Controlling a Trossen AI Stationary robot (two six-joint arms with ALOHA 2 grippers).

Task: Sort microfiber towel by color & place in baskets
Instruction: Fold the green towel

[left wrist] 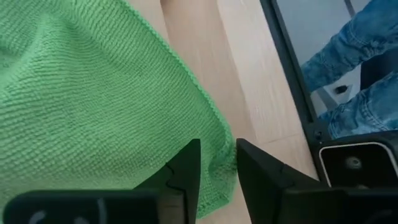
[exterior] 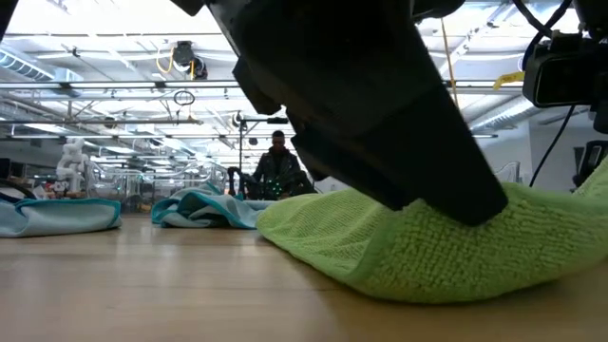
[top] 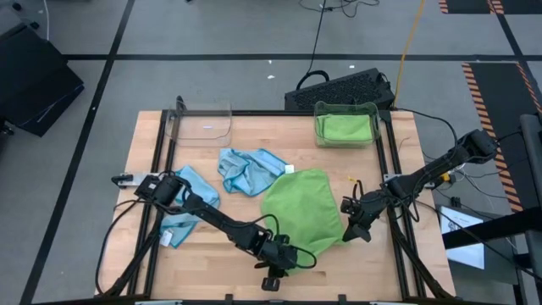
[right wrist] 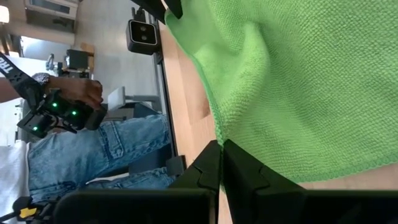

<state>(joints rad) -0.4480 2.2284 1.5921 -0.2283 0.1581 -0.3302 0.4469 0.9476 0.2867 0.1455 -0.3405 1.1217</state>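
Observation:
A green towel (top: 301,207) lies spread on the wooden table, near its middle. My left gripper (top: 286,254) is at the towel's near edge, with its fingers closing on that edge; its wrist view shows the same gripper (left wrist: 217,144). My right gripper (top: 354,225) is shut on the towel's right corner, holding it. Two blue towels (top: 250,169) (top: 188,203) lie crumpled to the left. At the far edge stand a clear basket (top: 203,123) holding no towel and a second basket (top: 345,125) holding a green towel. My left gripper is still closing on the green towel's near edge (left wrist: 214,134), which is between its two fingers. The fingers slant down from the table's left-near side. I cannot tell whether it is closing on one layer or several. The towel's right corner is held up off the table by my right gripper.
A black frame (top: 385,195) runs along the table's sides. A dark keyboard-like object (top: 339,85) lies on the floor behind the far edge. A person in jeans (right wrist: 93,155) stands at the table's near side, holding a device.

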